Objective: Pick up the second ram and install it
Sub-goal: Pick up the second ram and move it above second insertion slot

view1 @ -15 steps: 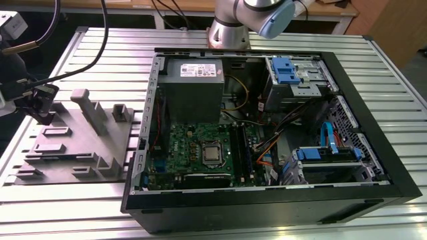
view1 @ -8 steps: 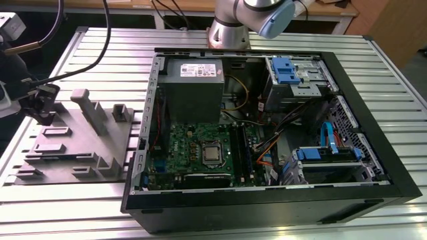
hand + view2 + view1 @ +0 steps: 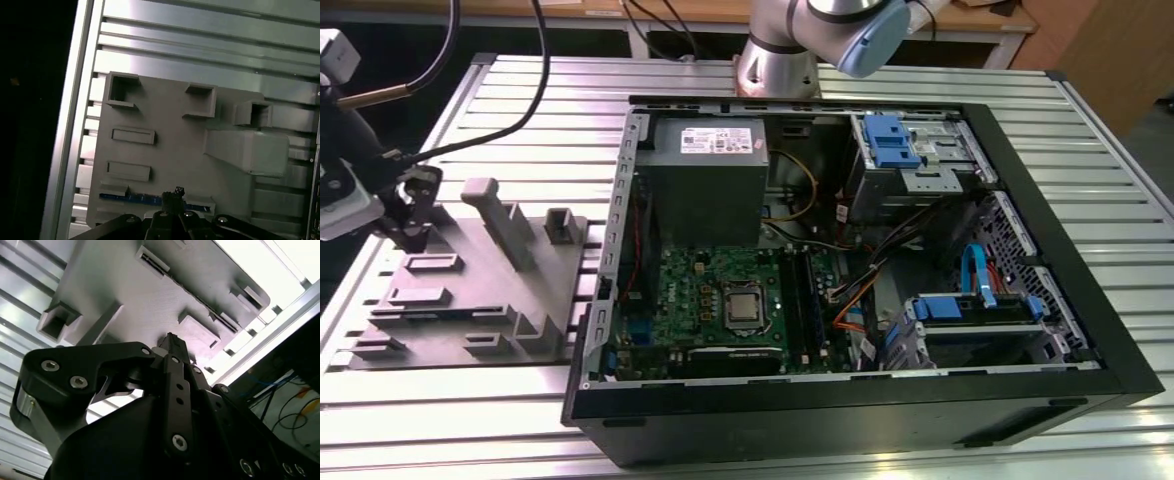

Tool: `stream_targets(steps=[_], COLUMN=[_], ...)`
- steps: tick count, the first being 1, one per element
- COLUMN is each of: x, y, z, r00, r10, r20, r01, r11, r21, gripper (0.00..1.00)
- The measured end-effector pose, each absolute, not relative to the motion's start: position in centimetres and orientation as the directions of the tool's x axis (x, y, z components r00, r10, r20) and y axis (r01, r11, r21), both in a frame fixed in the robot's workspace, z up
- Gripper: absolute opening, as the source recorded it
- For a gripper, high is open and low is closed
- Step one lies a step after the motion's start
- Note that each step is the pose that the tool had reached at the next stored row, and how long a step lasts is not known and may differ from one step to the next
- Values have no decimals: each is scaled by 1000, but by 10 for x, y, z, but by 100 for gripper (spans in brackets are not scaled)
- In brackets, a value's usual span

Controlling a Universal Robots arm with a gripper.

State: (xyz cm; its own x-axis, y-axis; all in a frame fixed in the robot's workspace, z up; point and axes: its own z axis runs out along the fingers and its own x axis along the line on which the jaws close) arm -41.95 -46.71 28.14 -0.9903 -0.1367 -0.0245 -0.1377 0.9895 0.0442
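Tool (image 3: 172,192) closed on nothing, above the blue memory stick (image 3: 125,197). The stick lies in a slot along one edge of the grey holder (image 3: 175,145). Holder stands on the table (image 3: 520,90), beside the open computer case (image 3: 1067,330).

second ram (image 3: 127,197) partly hidden behind tool (image 3: 172,194), arm (image 3: 854,30) cropped at edge

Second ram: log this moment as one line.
gripper: above second ram | second ram: in gray fixture slot, outside the computer case | grasp: none
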Motion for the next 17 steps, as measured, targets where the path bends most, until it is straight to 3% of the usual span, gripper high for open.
stream_targets(steps=[17], x=[-420], y=[-467], z=[268], r00=[-902], r10=[-431], r20=[-24], r01=[-432], r11=[901], r21=[44], gripper=[10])
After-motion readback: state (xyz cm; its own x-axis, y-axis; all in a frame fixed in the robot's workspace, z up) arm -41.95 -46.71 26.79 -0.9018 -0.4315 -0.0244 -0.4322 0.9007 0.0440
